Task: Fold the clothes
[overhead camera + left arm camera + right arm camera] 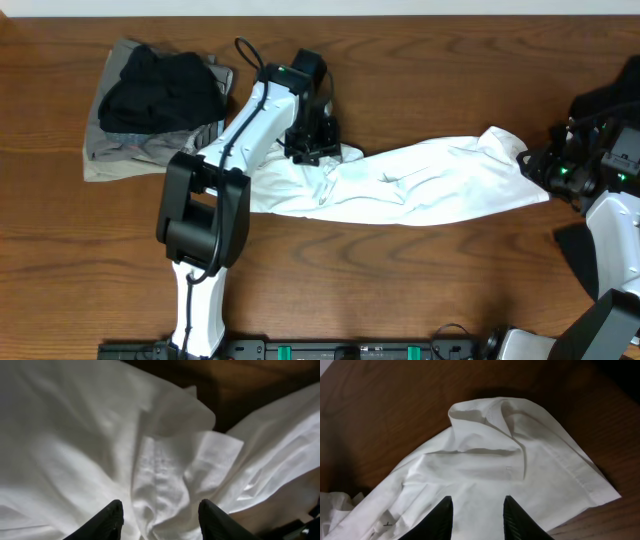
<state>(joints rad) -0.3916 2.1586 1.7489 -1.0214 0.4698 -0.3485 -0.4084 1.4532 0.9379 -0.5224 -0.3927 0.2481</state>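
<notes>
The clothes. We show the white T-shirt [420, 185] lying crumpled and drawn out sideways across the middle of the wooden table [420, 60], its left part beneath the left arm and its right end at the right arm. A black garment [160, 90] sits heaped on a grey-khaki garment [110, 155] at the far left corner, just beside the shirt.

The left gripper [312, 150] stands over the shirt's rumpled left part. In its wrist view we see the fingers spread, with folds of white cloth between them.

The right gripper [535, 168] meets the hemmed right end. Its fingers are parted less widely over flat cloth, and we cannot tell whether they touch it.
</notes>
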